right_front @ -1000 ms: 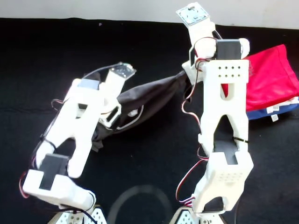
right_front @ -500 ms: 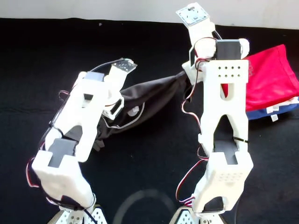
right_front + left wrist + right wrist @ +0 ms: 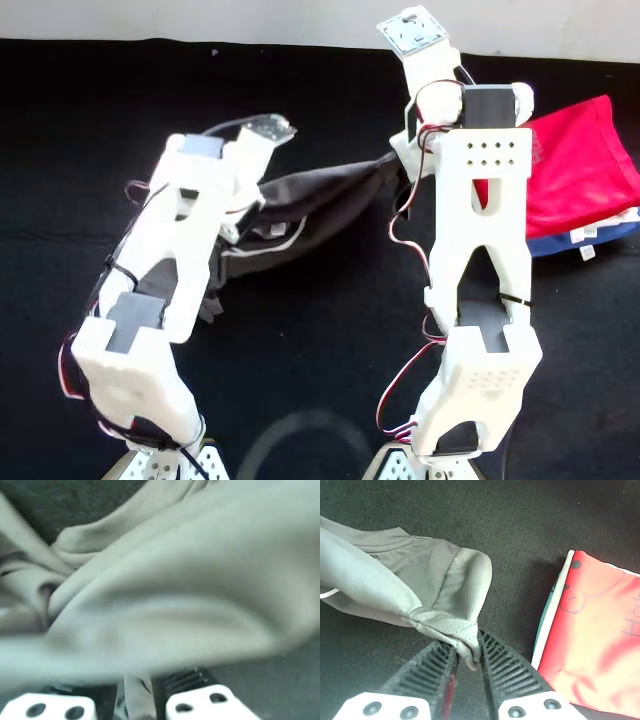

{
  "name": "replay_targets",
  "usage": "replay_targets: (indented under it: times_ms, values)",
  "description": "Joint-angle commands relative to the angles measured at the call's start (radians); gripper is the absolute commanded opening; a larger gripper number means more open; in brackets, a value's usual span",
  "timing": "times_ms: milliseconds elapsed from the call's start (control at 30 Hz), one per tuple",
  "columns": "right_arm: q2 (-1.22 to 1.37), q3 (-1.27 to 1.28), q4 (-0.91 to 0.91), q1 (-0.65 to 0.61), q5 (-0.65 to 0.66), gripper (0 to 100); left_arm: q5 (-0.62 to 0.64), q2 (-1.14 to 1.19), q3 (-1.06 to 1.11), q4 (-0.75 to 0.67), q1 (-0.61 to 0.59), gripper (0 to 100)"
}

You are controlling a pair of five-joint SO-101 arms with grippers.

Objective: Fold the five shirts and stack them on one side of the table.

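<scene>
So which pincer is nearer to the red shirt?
Right. The right pincer grips one end of the grey shirt beside the red shirt; the left pincer grips it farther off.

White arms (image 3: 485, 200) with black motors (image 3: 487, 103), red-black cables (image 3: 393, 232).

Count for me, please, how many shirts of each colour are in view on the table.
Grey shirt: 1
Red shirt: 1
Blue shirt: 1
Total: 3 shirts. A white edge under the red one may be a fourth, but I cannot tell.
</scene>
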Motion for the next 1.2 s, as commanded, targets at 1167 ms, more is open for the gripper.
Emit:
replay_targets:
  times_ms: [1167]
  values:
    - [-0.137,-0.278,-0.010,0.025,-0.167,0.5,0.032,-0.338,-0.579,0.413,-0.074,1]
